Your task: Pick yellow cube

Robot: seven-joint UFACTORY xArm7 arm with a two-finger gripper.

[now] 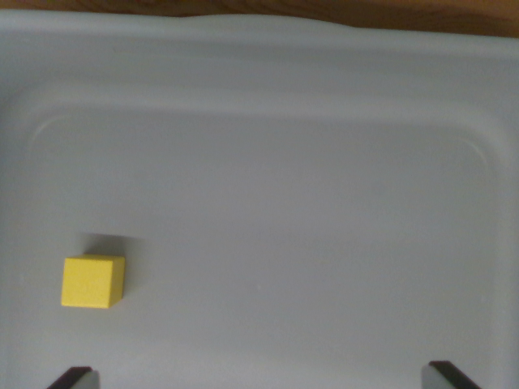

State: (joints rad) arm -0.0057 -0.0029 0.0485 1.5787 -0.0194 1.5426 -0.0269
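While the gripper (258, 379) hangs with its two dark fingertips (73, 377) spread wide and holding nothing, the yellow cube (92, 281) sits on the grey tray (324, 203) floor at the wrist view's left; wood (365, 10) shows beyond the far rim.

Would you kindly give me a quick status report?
End effector open, empty. Yellow cube in grey tray, toward the wrist view's left. Nothing in the way.
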